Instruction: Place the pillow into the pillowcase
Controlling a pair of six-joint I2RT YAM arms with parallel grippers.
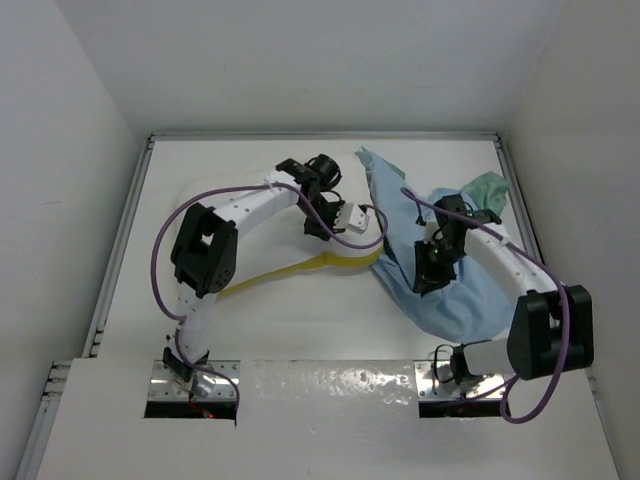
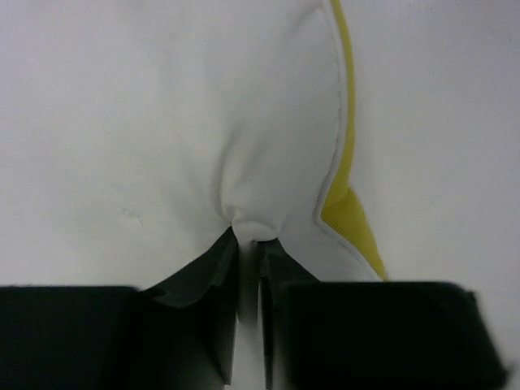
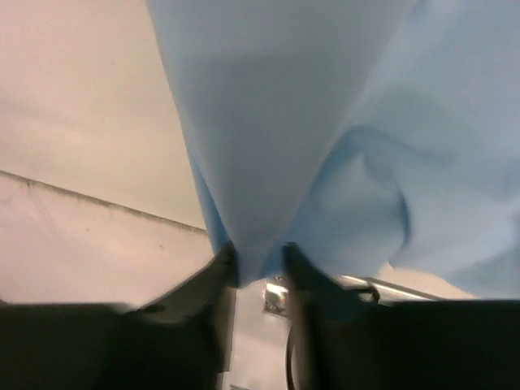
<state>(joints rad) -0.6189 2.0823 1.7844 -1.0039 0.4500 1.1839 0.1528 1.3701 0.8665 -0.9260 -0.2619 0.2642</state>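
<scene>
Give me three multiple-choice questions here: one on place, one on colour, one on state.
1. Top view: the pillowcase lies A) left of the pillow B) right of it C) wrapped around it.
2. The pillow's piping is A) yellow B) red C) black.
3. The left gripper is A) open B) shut on the pillowcase C) shut on the pillow.
Answers: 1 B, blue cloth at right; 2 A, yellow strip along the seam; 3 C, white fabric pinched in it.

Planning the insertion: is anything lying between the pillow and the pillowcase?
Nothing visible does. The left gripper pinches the pillow, the right gripper pinches the pillowcase, and the two lie side by side.
</scene>
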